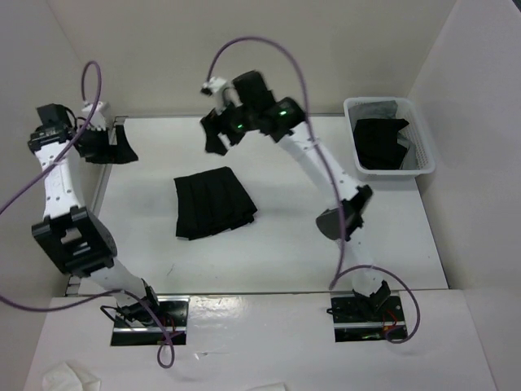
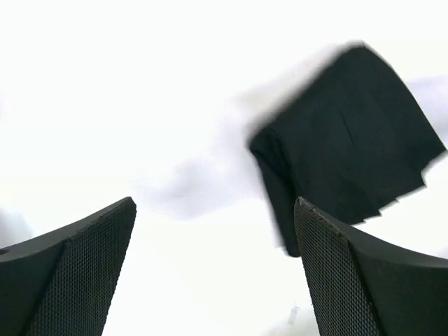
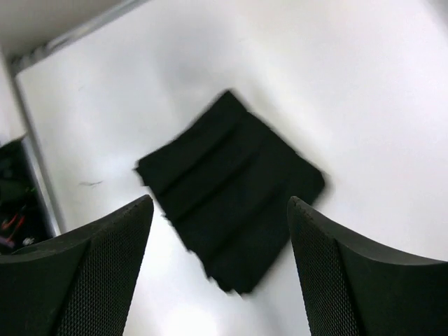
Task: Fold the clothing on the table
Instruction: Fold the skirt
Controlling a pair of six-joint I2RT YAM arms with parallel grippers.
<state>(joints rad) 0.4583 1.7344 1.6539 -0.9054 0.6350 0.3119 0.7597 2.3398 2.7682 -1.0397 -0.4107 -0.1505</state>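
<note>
The garment [image 1: 214, 203] is black, folded into a rough square with long ridges running across it. It lies flat and a little askew on the white table [image 1: 285, 252], about mid-table and slightly left of centre. The left gripper [image 2: 215, 206] hangs well off to the garment's far left, by the table's back corner. Its jaws are spread wide with nothing between them, and its own camera catches the garment, blurred, past the right-hand finger. The right gripper [image 3: 219, 203] is raised in the air just beyond the garment's far edge. Its jaws are also apart and empty, and the garment shows on the table below, in the gap between the two fingers. Neither gripper touches the cloth. Well to the garment's far right, in the back corner, sits a white bin [image 1: 425, 160] with more dark clothing [image 1: 381, 145] inside. Plain pale walls [image 1: 269, 49] close in the table on three sides, and purple cables [image 1: 269, 49] loop above both arms.
</note>
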